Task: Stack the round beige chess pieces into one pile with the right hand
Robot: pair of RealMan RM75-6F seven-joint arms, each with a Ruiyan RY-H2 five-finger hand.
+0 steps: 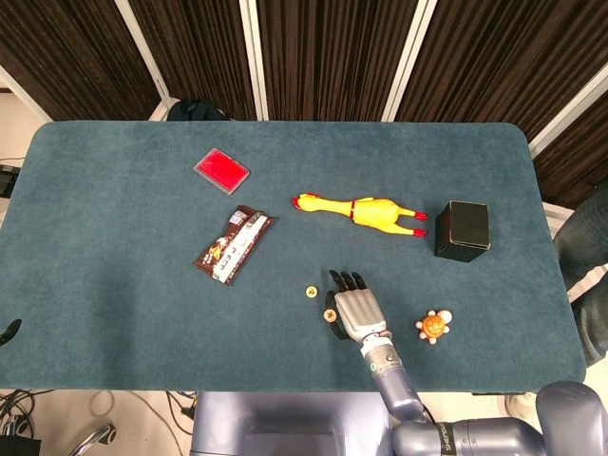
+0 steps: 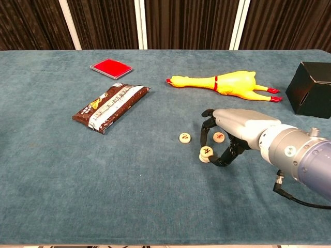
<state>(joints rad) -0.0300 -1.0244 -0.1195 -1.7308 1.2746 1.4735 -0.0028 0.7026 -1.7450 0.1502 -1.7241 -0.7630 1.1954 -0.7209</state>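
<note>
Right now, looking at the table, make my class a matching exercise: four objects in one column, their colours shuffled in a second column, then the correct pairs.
Objects:
1. rubber chicken
2. box
3. flat case
4. snack packet

Colours:
A. red
B. dark brown
C. yellow
D. black

Pairs: 1-C, 2-D, 3-A, 4-B

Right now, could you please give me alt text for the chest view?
The right hand arches over round beige chess pieces on a teal table. Behind lie a rubber chicken, snack packet, red pad and black box.
</note>
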